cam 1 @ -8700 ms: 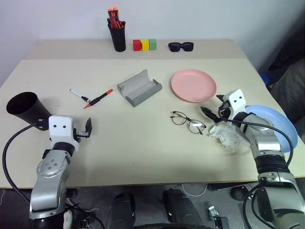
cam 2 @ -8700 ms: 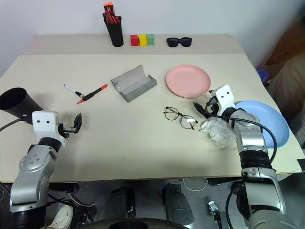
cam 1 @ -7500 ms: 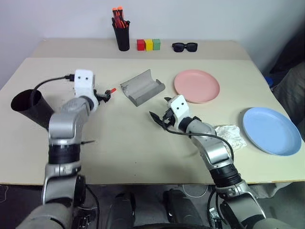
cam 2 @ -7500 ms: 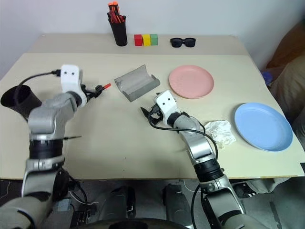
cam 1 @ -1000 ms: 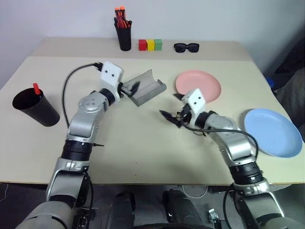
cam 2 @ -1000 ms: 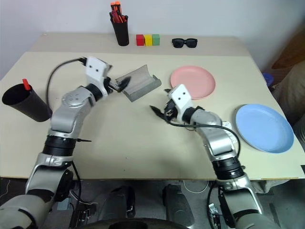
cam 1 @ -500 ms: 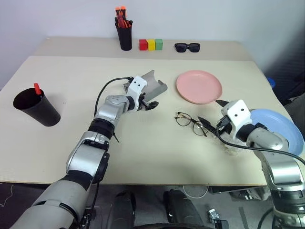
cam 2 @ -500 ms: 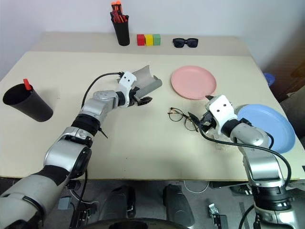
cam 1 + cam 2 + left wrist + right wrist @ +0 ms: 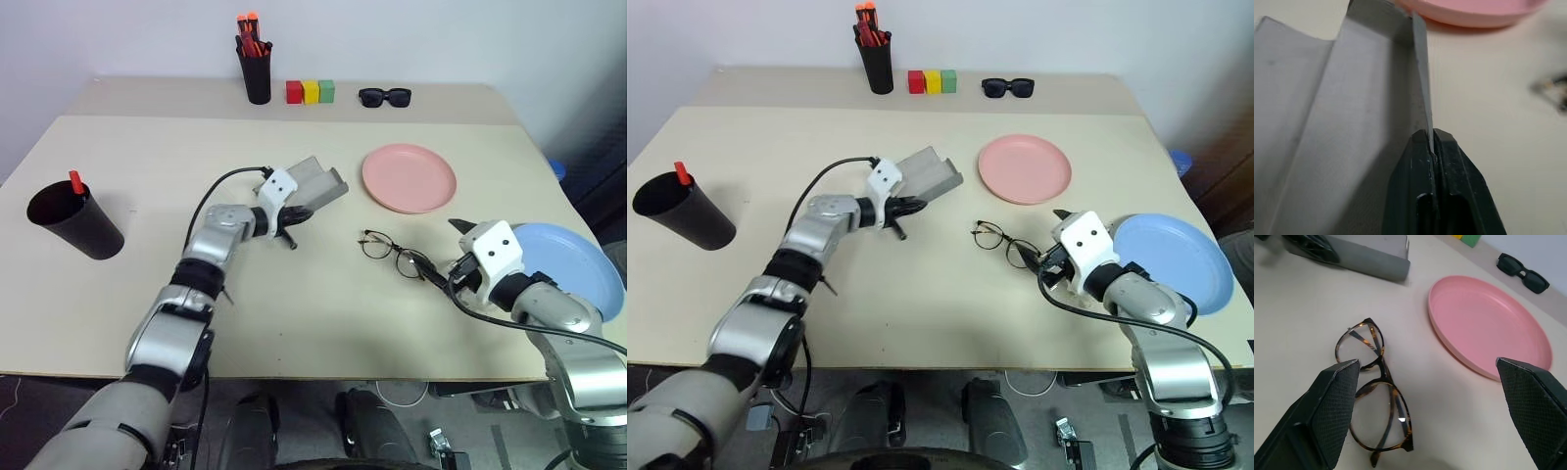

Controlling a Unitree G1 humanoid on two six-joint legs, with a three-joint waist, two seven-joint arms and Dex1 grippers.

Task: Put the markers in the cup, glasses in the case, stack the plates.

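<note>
At your nine o'clock stands one wide matte black cup [image 9: 73,222] with a red-tipped marker end [image 9: 74,181] poking out. Your left gripper [image 9: 904,208] is clenched on the near wall of the one open grey hard-shell case [image 9: 315,184] at centre. Towards three o'clock lie one pair of tortoiseshell-framed glasses [image 9: 391,252], one salmon pink plate [image 9: 409,177] and one light blue plate [image 9: 576,264]; your right gripper [image 9: 1435,396] hangs released beside the glasses.

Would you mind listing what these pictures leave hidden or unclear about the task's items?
- Cup: a red tip pokes out; the white marker can't be made out inside from the eye views.
- Blue plate: partly hidden behind the right arm.
- Case: the left gripper is shut on its edge; the picture's borders cut off the rest.
- Glasses: partly hidden behind the right gripper in the eye views.
</note>
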